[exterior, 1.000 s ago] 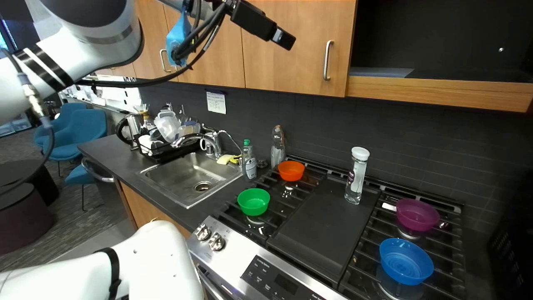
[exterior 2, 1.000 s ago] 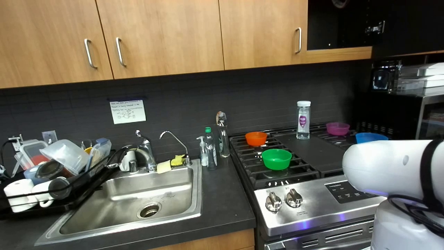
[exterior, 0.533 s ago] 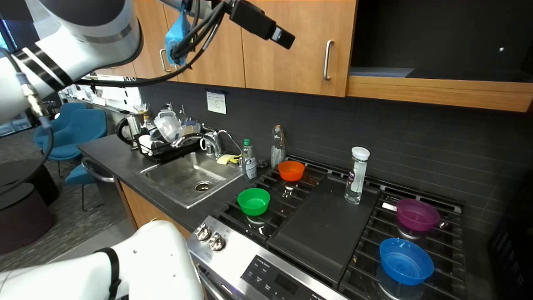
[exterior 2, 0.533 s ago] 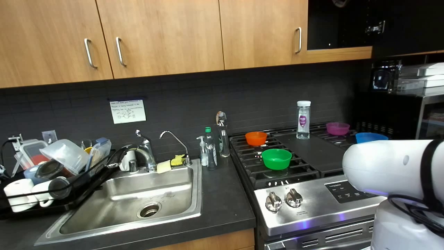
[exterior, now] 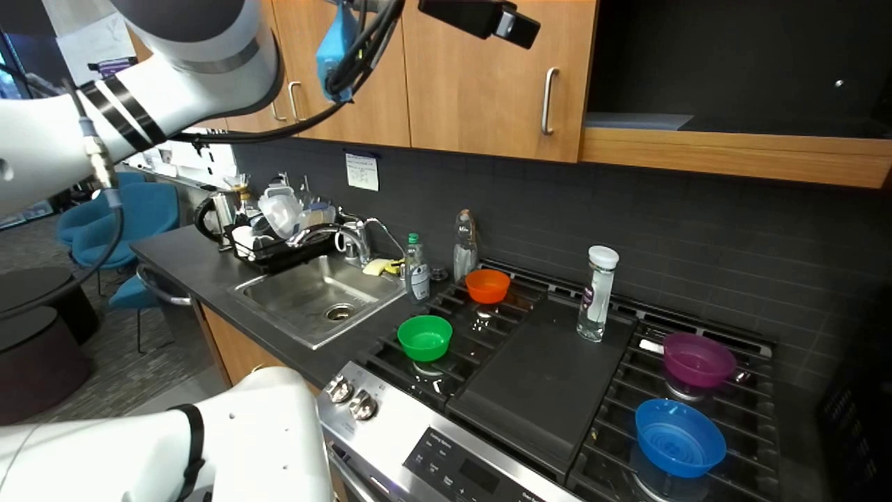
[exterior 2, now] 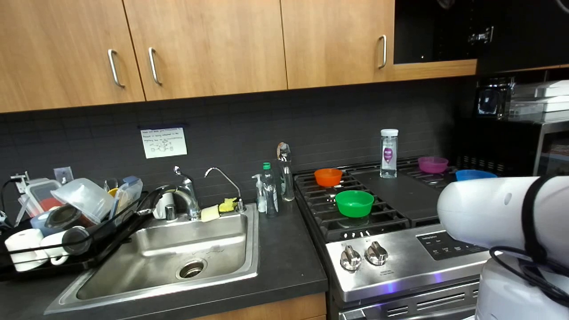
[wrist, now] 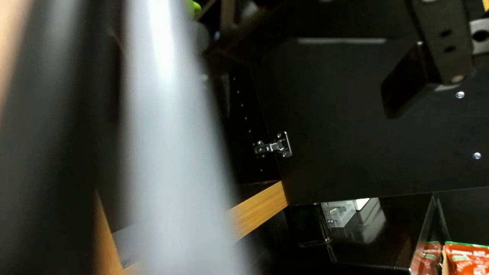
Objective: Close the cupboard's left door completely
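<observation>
The arm is white and rounded, with a dark cap, black bands, a black strap, black cables, a silver connector and a blue piece. In the wrist view, a grey finger carries a black pad.

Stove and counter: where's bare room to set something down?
Bare: the griddle plate between the green bowl and the blue bowl, in front of the white-capped bottle; and the counter strip between the sink and the stove, in front of the green-capped bottle. Crowded: the dish rack, heaped with containers.
</observation>
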Controlling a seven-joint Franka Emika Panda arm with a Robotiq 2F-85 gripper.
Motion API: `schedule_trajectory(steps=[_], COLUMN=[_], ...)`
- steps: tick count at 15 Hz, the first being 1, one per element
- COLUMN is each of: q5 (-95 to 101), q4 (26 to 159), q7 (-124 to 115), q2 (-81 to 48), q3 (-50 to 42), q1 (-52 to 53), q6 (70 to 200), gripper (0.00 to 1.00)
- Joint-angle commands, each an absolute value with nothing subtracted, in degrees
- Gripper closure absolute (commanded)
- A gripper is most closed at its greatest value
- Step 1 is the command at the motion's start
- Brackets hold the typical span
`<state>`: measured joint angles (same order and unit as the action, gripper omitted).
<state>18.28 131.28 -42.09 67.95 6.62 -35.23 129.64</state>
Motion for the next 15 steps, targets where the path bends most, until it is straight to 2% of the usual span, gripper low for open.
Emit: schedule_trajectory(steps=[1, 15], q5=[19.6, 18.9], q4=[129.6, 122.8], q7=[-45.9, -49.8], q2=[62.9, 51.5], q3=[6.6, 6.1], q1=[-40.5, -59.9], q6=[134.9, 142.4], gripper=[0.0, 0.0])
